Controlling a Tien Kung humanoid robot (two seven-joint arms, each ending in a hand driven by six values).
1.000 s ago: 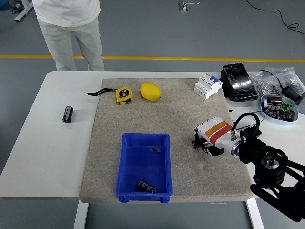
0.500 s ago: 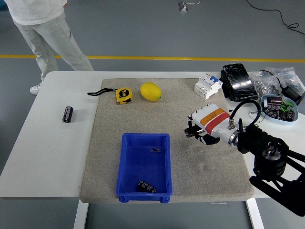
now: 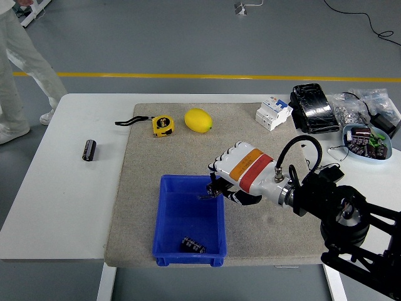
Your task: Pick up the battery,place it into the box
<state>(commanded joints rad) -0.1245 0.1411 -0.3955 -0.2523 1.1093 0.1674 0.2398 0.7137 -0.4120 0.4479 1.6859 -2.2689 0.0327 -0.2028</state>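
Note:
My right hand [image 3: 217,185] reaches in from the right and hovers over the right rim of the blue box [image 3: 168,251]. Its fingers are curled around a small dark battery [image 3: 213,187], mostly hidden by the fingers. Inside the box, a black battery [image 3: 193,244] lies near the front wall, and a small dark item [image 3: 204,197] rests near the right wall just under my hand. One more black battery [image 3: 89,150] lies on the white table, left of the mat. My left arm does not show.
On the mat's far side lie a yellow tape measure [image 3: 163,125] and a lemon [image 3: 198,120]. A white breaker [image 3: 274,113], a black pack [image 3: 314,107], parts bags [image 3: 366,106] and a bowl [image 3: 366,140] crowd the far right. A person's legs [image 3: 15,63] stand at the top left.
My right hand has travelled left across the mat, from its right part to the box's right rim, staying curled. The person has walked off to the left.

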